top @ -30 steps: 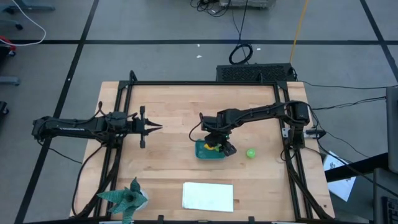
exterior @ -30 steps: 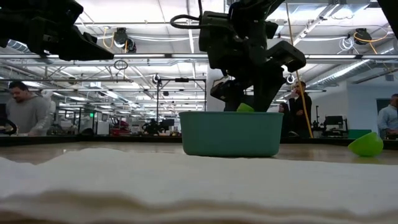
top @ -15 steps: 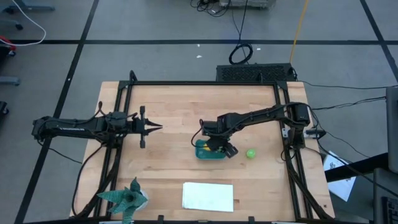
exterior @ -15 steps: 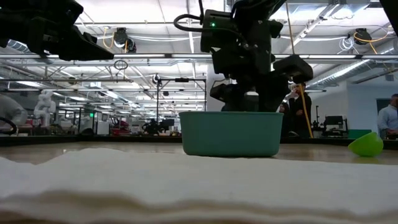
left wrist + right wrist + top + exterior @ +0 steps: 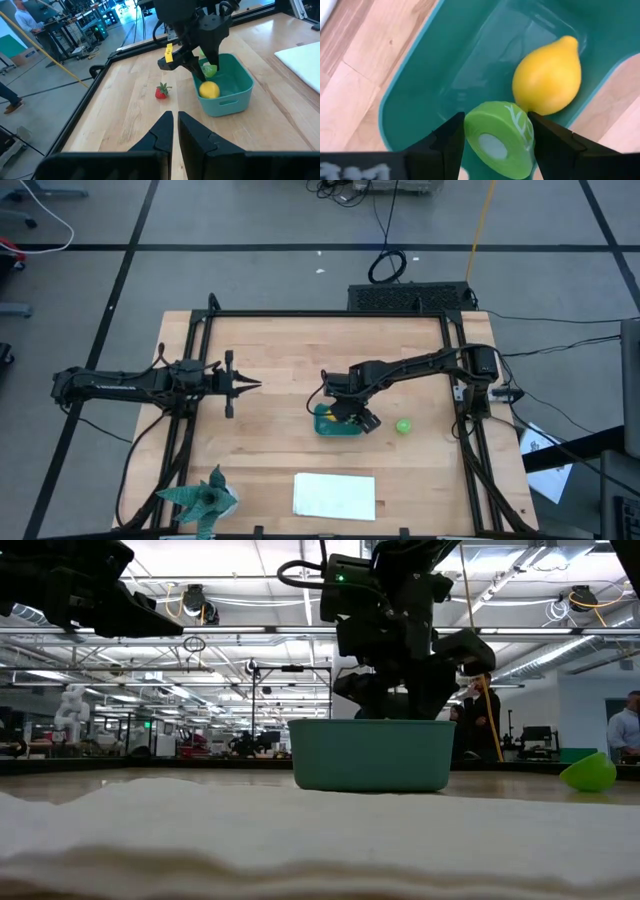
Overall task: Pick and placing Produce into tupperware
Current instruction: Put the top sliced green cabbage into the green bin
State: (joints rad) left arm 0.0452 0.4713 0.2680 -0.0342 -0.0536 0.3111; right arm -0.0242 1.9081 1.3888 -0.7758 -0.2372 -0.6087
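Right tool (image 5: 496, 136) grips green piece (image 5: 500, 139) over tub (image 5: 420, 95), bottom possibly hidden.

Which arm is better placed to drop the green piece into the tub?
The right. Its gripper already holds the green piece inside the tub, beside the lemon. The left gripper waits far off.

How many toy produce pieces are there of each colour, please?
Yellow: 1, lemon-shaped toy in the teal plastic tub.
Green: 2, one round piece on the wooden table, one slice in the right gripper.
Red: 1, small strawberry-like toy on the table.
Total: 4.
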